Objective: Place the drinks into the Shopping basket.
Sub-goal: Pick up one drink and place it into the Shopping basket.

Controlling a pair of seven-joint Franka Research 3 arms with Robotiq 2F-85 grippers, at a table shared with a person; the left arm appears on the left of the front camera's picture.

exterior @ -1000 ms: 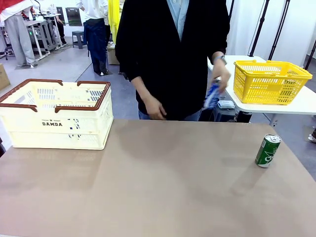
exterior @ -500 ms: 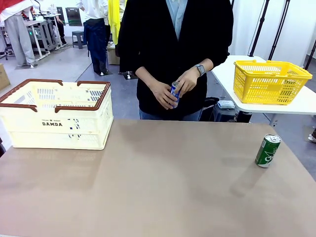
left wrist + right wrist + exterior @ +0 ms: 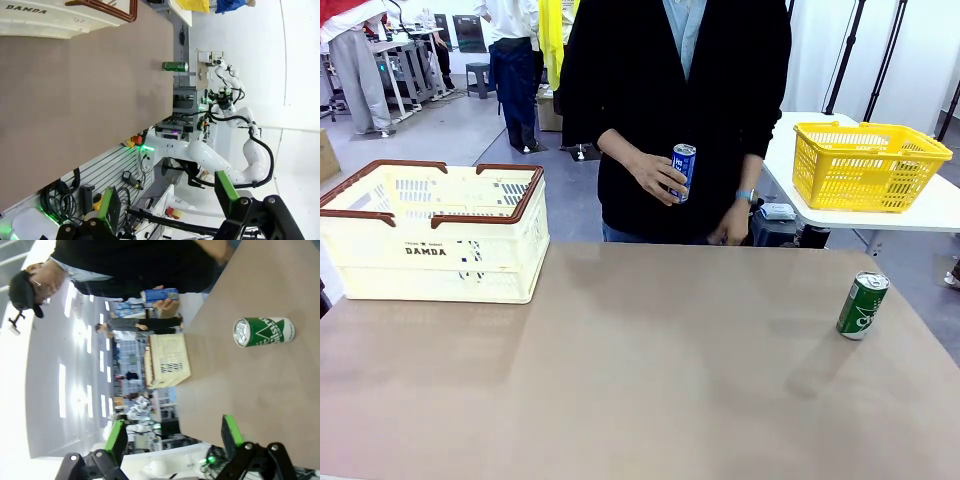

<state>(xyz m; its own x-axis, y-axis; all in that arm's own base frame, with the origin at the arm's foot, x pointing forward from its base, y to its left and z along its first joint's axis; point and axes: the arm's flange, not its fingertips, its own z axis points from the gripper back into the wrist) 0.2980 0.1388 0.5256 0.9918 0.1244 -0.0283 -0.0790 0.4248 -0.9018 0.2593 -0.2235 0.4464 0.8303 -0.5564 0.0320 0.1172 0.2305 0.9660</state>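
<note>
A green can [image 3: 862,305] stands upright on the brown table near its right edge; it also appears as the green can [image 3: 175,66] and the green can [image 3: 264,332]. The person at the far side holds a blue can [image 3: 682,170] upright in one hand at chest height, above the table's far edge; the blue can [image 3: 159,294] shows there too. The cream Shopping basket [image 3: 430,235] with its brown rim sits at the far left of the table. My left gripper [image 3: 167,200] is open and holds nothing, as does my open right gripper [image 3: 174,437], well short of the green can.
A yellow mesh basket [image 3: 865,165] sits on a white side table [image 3: 940,215] beyond the right corner. The person's other hand [image 3: 732,228] hangs at the table's far edge. The Shopping basket [image 3: 60,17] is partly visible at the top left in the left wrist view.
The person brought the blue can from beside the yellow basket to the front of the body, passed it to the other hand and raised it. Neither gripper moved.
</note>
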